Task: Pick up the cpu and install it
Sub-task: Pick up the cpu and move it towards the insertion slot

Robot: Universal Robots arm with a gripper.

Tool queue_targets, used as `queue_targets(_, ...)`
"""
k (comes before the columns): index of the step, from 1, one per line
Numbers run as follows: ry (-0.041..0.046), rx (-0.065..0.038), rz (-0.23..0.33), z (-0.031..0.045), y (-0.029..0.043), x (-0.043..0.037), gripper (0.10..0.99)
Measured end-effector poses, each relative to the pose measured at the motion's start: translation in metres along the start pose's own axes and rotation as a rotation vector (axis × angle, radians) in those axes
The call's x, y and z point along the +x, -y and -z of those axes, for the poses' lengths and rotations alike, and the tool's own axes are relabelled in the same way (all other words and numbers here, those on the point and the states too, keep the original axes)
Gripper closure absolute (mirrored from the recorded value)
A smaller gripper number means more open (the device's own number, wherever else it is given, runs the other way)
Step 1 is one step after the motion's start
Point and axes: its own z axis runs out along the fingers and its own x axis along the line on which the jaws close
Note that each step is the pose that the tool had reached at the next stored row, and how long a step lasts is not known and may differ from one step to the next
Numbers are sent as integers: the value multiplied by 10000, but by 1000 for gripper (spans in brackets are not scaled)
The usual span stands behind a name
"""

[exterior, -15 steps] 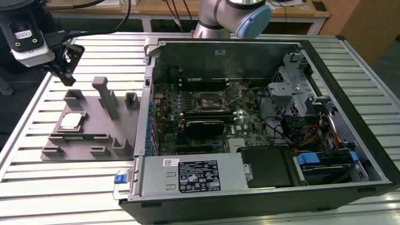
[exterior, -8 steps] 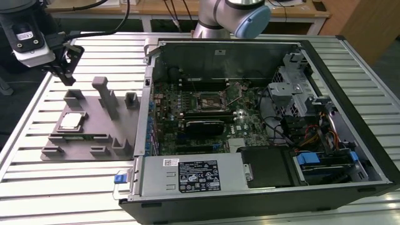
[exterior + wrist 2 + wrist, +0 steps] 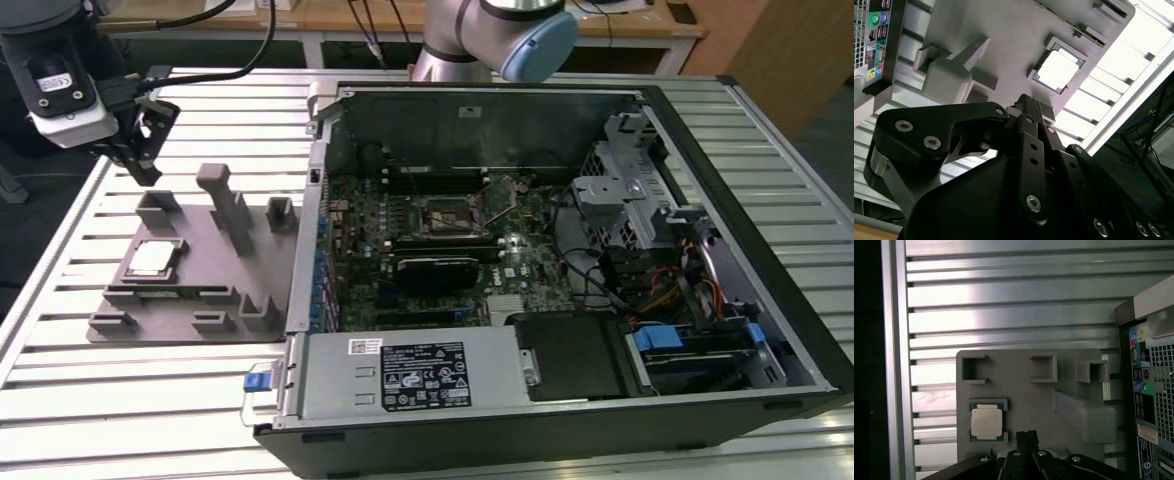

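Note:
The cpu [image 3: 151, 260] is a small square chip with a pale metal top. It lies flat in a recess of the grey fixture [image 3: 220, 285] on the exterior view's left. Both wrist views show it from above, as the cpu [image 3: 987, 421] and the cpu [image 3: 1059, 70]. My gripper [image 3: 139, 150] hangs in the air above the fixture's far edge, well clear of the chip. Its black fingers [image 3: 1025, 438] are shut together with nothing between them. The open motherboard socket [image 3: 449, 214] sits inside the computer case.
The open computer case [image 3: 694, 130] lies on its side on the slatted metal table [image 3: 80, 400], right next to the fixture. A tall post [image 3: 224, 205] and several blocks stand up from the fixture. The table's edge [image 3: 896, 365] runs close beside it.

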Motion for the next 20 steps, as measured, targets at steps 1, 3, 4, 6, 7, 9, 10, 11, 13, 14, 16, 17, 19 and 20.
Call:
queue_targets(1,0,0,0,-1,0,0,980)
queue_targets(3,1,0,0,-7,1,1,980)
queue_targets(4,1,-1,0,-11,1,1,980)
queue_targets(6,1,0,0,-20,1,2,980)
queue_targets(7,1,0,0,-26,1,3,980)
queue_targets(9,1,0,0,-39,2,5,980)
queue_targets(10,1,-1,0,-47,2,6,980)
queue_targets(11,0,0,0,-55,3,8,980)
queue_targets(13,1,0,-1,-78,4,13,980)
queue_targets(14,1,0,0,-92,5,17,980)
queue_targets(16,1,0,-1,-120,7,26,980)
queue_targets(17,1,0,-1,-137,8,33,980)
queue_targets(19,0,0,0,-167,10,45,980)
queue_targets(20,0,1,0,-179,12,49,980)
